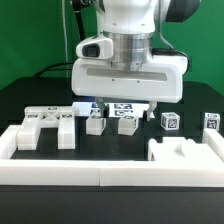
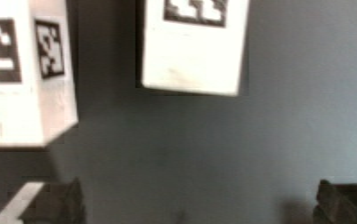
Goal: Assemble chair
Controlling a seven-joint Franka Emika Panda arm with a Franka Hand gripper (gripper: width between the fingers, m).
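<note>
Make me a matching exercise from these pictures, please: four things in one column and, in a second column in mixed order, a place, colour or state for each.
Things:
1. tool
2. slotted piece
3. notched block
4. table

Descriptions:
A. black
B. near the front, toward the exterior view's right
C. open, holding nothing
D. toward the exterior view's left

Pairs: 1-C; 2-D; 3-B; 4-A
</note>
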